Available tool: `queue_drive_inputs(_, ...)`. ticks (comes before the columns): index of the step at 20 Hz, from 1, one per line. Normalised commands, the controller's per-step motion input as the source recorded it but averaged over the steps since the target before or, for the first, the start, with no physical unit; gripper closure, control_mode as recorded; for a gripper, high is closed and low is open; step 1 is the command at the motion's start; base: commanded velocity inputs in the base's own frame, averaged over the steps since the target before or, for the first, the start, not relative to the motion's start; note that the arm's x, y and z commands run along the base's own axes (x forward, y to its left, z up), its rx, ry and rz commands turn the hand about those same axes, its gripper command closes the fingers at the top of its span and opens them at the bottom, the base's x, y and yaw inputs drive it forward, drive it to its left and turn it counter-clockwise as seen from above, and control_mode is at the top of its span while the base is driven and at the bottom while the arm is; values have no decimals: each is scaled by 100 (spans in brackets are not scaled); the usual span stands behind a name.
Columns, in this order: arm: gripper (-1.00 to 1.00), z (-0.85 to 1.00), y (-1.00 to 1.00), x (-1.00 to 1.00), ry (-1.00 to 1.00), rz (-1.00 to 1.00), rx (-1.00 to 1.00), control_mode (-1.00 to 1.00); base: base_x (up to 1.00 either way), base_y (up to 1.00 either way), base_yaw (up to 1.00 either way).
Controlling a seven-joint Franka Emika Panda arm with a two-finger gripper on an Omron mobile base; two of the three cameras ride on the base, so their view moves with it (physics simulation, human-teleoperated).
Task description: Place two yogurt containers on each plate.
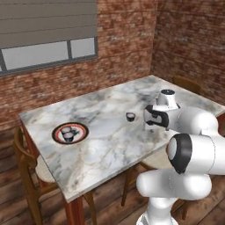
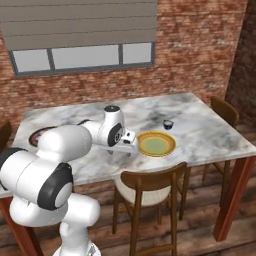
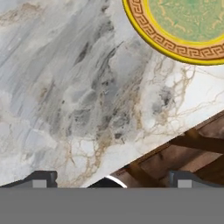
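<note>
Beside the yellow plate (image 2: pixel 156 144), at the table's (image 1: pixel 110 136) near edge, my gripper (image 3: pixel 109 180) hangs with its jaws spread wide and nothing between them. My hand view catches that plate's patterned rim and a chair (image 2: pixel 150 187) below the edge. From the left, the red plate (image 1: pixel 70 132) carries two cups (image 1: pixel 67 134), and a third cup (image 1: pixel 130 116) stands alone mid-table. From the right, a cup (image 2: pixel 168 124) sits just behind the yellow plate. Marble top, brick walls, a shaded window (image 2: pixel 82 56).
</note>
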Motion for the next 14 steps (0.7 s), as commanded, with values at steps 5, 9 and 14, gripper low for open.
queue_drive_inputs(5,-100,0,0,0,0,0,0,100,35,0,3)
queue_drive_inputs(9,-100,0,0,0,0,0,0,100,60,25,0)
queue_drive_inputs(14,-100,0,0,0,0,0,0,100,66,39,0)
